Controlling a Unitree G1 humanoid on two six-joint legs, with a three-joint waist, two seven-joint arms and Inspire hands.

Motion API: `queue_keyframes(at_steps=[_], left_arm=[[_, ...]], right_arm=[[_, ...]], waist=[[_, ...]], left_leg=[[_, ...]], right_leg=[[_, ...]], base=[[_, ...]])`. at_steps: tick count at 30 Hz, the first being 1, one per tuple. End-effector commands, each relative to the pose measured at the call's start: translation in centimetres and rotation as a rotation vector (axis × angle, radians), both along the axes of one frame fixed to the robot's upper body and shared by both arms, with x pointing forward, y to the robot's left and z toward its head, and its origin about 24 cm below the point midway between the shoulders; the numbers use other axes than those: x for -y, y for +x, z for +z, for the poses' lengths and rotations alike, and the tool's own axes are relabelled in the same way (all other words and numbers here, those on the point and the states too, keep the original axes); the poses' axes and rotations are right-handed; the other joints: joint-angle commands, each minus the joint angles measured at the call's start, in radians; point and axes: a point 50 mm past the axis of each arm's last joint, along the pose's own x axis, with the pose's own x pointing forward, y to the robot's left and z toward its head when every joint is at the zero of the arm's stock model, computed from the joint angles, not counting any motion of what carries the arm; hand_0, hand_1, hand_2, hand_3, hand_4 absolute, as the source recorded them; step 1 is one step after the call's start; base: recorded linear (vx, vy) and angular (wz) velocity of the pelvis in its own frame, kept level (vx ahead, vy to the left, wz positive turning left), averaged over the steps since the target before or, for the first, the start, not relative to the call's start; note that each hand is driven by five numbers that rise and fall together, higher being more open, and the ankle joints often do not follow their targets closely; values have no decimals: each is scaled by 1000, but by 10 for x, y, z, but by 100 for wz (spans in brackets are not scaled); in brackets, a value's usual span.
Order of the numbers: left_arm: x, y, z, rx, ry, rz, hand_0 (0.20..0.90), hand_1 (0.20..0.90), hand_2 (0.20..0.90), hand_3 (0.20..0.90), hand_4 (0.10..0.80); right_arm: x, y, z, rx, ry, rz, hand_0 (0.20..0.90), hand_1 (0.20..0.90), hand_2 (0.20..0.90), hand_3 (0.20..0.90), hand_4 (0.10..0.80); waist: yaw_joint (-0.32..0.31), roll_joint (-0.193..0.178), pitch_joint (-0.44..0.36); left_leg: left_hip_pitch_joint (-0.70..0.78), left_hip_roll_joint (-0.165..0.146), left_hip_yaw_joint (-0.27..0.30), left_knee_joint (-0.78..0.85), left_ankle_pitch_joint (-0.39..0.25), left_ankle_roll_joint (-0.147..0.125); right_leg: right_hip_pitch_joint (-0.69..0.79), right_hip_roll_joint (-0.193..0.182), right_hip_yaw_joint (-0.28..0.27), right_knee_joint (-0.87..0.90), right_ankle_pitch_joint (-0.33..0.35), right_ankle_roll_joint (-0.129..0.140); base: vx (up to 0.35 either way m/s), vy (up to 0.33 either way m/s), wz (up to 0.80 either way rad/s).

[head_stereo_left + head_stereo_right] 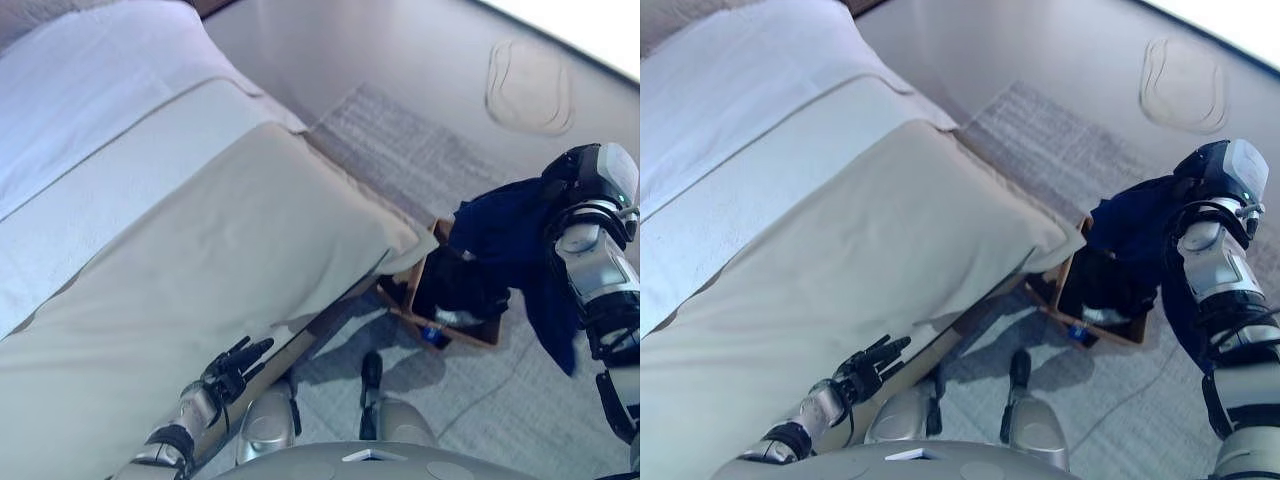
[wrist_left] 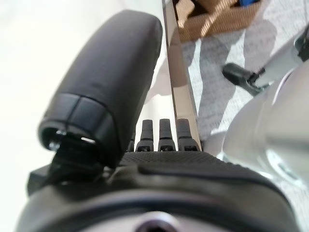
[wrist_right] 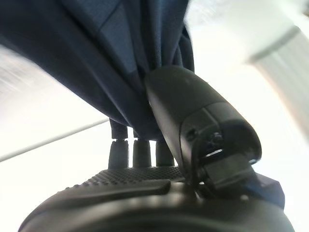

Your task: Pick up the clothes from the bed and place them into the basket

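The right hand (image 3: pixel 193 145) grips the blue cloth (image 1: pixel 505 235) above the basket (image 1: pixel 420 290), ready to drop it in. The left hand (image 1: pixel 235 368) rests open by the bed (image 1: pixel 200 240).

Navy garment (image 1: pixel 510 235) hides basket (image 1: pixel 470 335) interior; right hand's fingers (image 3: pixel 118 145) half buried.

A: Left hand (image 2: pixel 159 193)?
B: Filling the near edge, fingers (image 2: pixel 166 130) straight, thumb (image 2: pixel 108 82) raised, holding nothing.
A: Beyond the fingers?
B: Pale bed (image 2: pixel 53 43) on the thumb's side, its shiny edge strip (image 2: pixel 179 92) running away. Grey patterned carpet (image 2: pixel 217 72) beside it. Brown basket (image 2: pixel 217 19) at the far end, partly visible.
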Motion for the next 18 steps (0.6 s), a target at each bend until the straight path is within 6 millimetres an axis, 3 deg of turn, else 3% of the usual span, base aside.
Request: queue_keyframes(at_steps=[1, 2, 8, 9, 10, 18], left_arm=[[-3, 51, 39, 220, 8, -17, 900, 900, 900, 900, 800], [-1, 57, 43, 247, -1, -19, 900, 900, 900, 900, 800], [5, 79, 68, 391, -47, -12, 900, 900, 900, 900, 800], [5, 80, 71, 406, -51, -9, 900, 900, 900, 900, 800], [4, 83, 75, 429, -61, 0, 900, 900, 900, 900, 800], [-1, 78, 75, 443, -91, 32, 900, 900, 900, 900, 800]], right_arm=[[-14, 20, 85, 289, -81, -56, 300, 300, 300, 200, 100], [-15, 21, 88, 292, -89, -65, 300, 300, 300, 200, 100], [-15, 23, 100, 243, -150, -125, 300, 300, 300, 200, 100], [-13, 22, 99, 216, -169, -153, 441, 441, 441, 365, 265], [-9, 20, 99, 202, -183, -192, 900, 900, 900, 900, 800], [-19, 21, 116, 370, -206, -152, 900, 900, 900, 900, 800]], waist=[[-6, -32, 83], [-9, -22, 96], [-37, 27, 146], [-41, 34, 146], [-45, 48, 146], [-49, 68, 146]], left_leg=[[-161, -62, -75, 176, -137, 21], [-172, -61, -87, 187, -160, 15], [-305, -82, -96, 229, -149, 19], [-327, -86, -97, 236, -148, 19], [-354, -90, -96, 235, -143, 20], [-358, -94, -87, 198, -131, 16]], right_leg=[[-77, -9, -101, 110, -123, -20], [-94, -5, -90, 126, -143, -16], [-275, -12, -60, 200, -145, -32], [-304, -11, -55, 207, -143, -35], [-343, -10, -49, 215, -140, -37], [-368, -3, -33, 213, -141, -36]], base=[[-140, -89, -9], [-120, -74, -9], [-67, -13, -12], [-32, 36, -11], [-38, 43, -6], [-19, 67, -4]])
